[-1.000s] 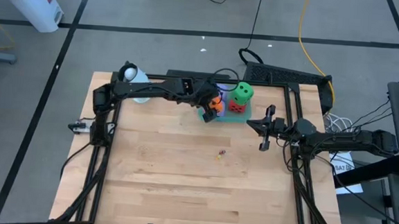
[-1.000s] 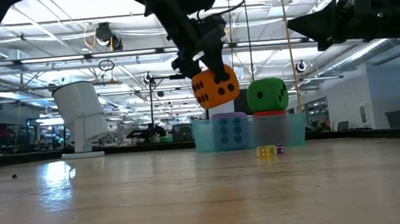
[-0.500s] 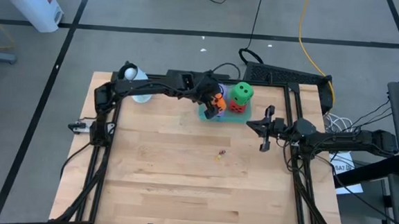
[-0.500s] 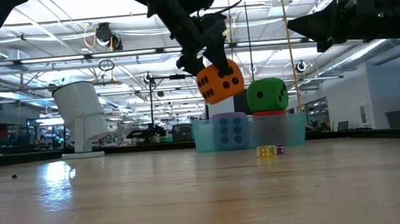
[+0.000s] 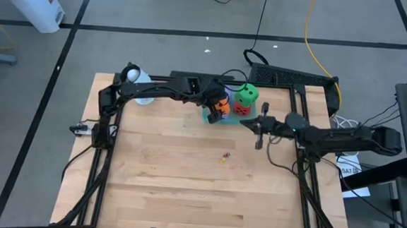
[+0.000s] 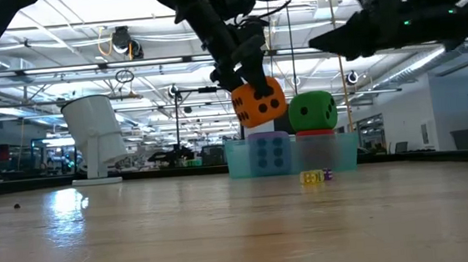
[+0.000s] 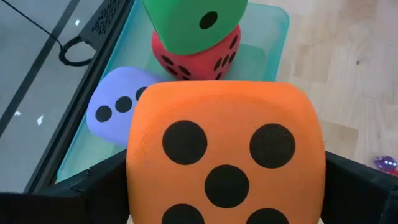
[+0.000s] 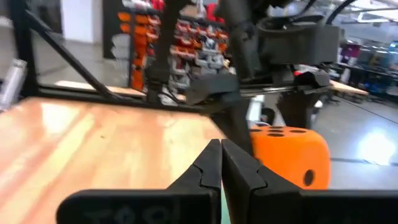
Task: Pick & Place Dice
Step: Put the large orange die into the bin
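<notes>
Four big dice in view, all at the far edge of the worktop (image 5: 184, 191).

Up in the air, above the teal tray (image 5: 209, 117): an orange die (image 5: 220, 103), pinched by the left claw (image 5: 217, 106) with fingers (image 7: 93, 186) spread wide against two opposite sides. Five-pip face toward the left wrist camera. From table height, seen hanging clear above the tray rim, tilted on one corner, just beside the green die (image 6: 312, 111) and over a purple-blue die (image 6: 271, 151).

Inside the tray: the purple-blue die on the side farther from the right arm, and a red die (image 7: 205, 56) next to it. On top of the red one, a green die, single pip visible from the left wrist.

Right claw (image 5: 259, 141) pressed together, gripping nothing, held above bare wood near the tray on the right arm's side. In its own wrist view, both fingers (image 8: 221, 162) touching along their length, with the orange die and the left arm beyond them.

Elsewhere on the worktop: a white object (image 5: 134, 75) at the far corner on the left arm's side, and a few tiny coloured dice (image 5: 226, 156) near the middle, well apart from the tray.
</notes>
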Action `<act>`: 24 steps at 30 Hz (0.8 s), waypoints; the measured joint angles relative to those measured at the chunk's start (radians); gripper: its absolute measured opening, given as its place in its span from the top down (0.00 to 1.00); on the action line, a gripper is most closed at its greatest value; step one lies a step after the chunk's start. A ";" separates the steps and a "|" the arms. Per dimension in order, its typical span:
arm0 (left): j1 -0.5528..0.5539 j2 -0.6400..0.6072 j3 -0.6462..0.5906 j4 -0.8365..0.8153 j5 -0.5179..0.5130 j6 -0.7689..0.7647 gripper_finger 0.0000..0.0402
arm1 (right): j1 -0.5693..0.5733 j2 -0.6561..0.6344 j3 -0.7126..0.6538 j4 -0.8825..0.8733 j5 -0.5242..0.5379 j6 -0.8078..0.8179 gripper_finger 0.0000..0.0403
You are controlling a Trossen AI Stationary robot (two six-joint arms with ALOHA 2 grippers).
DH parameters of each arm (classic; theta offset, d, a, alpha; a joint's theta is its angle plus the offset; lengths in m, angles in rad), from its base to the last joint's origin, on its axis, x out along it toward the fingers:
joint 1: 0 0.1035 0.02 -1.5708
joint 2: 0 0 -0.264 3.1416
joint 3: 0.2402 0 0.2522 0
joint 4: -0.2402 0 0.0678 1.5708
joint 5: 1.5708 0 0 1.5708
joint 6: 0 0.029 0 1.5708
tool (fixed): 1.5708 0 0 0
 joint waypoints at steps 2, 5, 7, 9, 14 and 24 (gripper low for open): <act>0.000 0.007 0.000 0.006 -0.001 0.012 0.00 | -0.028 0.060 0.036 -0.002 -0.001 -0.019 1.00; 0.000 0.010 -0.001 -0.003 0.000 0.016 0.00 | -0.066 0.137 0.087 -0.002 -0.003 -0.054 1.00; 0.000 0.010 -0.001 0.007 0.000 0.026 0.00 | -0.094 0.185 0.130 -0.024 -0.029 -0.056 1.00; 0.000 0.014 -0.001 0.013 0.000 0.038 0.00 | -0.122 0.230 0.180 -0.077 -0.084 -0.063 1.00; -0.002 0.019 -0.001 0.014 -0.001 0.056 0.00 | -0.146 0.322 0.267 -0.106 -0.107 -0.130 1.00; -0.006 0.018 -0.001 0.021 -0.018 0.098 0.00 | -0.180 0.378 0.326 -0.108 -0.133 -0.224 1.00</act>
